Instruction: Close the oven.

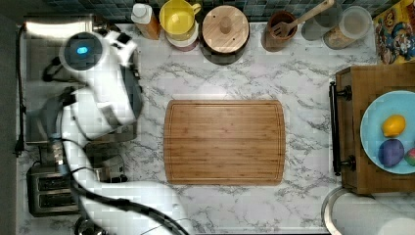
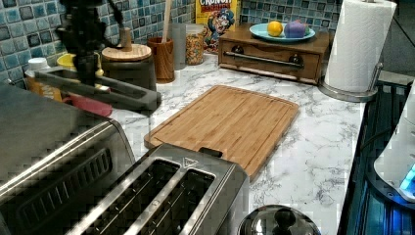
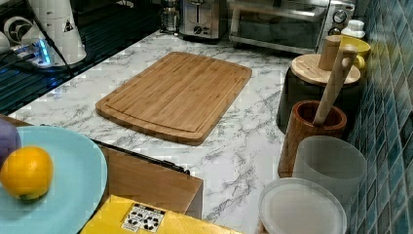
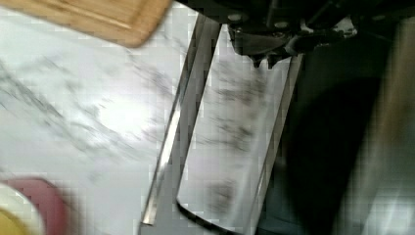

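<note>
The oven (image 2: 46, 142) is a steel box in the left view's near left, and it stands at the top view's left edge (image 1: 30, 88). Its glass door (image 2: 105, 92) juts out over the counter, partly open and tilted upward. In the wrist view the bar handle (image 4: 188, 103) runs beside the glass pane (image 4: 235, 147), with the dark interior (image 4: 328, 152) past it. My gripper (image 4: 265, 59) hangs over the glass near the handle, its dark fingers together with nothing between them. The left view shows my gripper (image 2: 88, 73) coming down onto the door from above.
A two-slot toaster (image 2: 171, 196) stands next to the oven. A bamboo cutting board (image 1: 224, 142) lies mid-counter. Jars, a yellow cup (image 1: 177, 18) and a wooden utensil holder (image 1: 280, 29) line the back wall. A wooden box carrying a blue plate (image 1: 377, 132) and a paper towel roll (image 2: 359, 44) stand at the far end.
</note>
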`<state>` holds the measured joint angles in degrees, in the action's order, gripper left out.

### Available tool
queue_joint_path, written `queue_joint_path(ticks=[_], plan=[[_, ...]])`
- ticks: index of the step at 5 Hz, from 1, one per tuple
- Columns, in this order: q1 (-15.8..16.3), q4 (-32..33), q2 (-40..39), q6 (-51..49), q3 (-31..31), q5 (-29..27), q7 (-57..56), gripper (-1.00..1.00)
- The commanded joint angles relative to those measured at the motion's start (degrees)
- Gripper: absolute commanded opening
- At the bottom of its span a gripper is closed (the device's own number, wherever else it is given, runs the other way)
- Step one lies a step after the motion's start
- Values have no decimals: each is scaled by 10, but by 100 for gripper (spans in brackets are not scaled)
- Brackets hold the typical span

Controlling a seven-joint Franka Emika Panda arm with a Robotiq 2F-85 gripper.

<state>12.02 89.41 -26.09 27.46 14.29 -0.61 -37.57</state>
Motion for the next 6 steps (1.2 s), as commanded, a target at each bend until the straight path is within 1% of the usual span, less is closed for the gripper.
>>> queue_joint_path(ticks=[1,2,3,4,5,6], plan=[[181,-161,-58,-105,-33,191,197,-100],[148,-61,34,-12,-25,159,205,-100],[92,33,132,66,6,53,134,-100],[60,92,181,104,10,-40,65,-100],[42,87,183,71,6,-118,-18,-100],[55,87,184,71,-7,-120,-20,-100]])
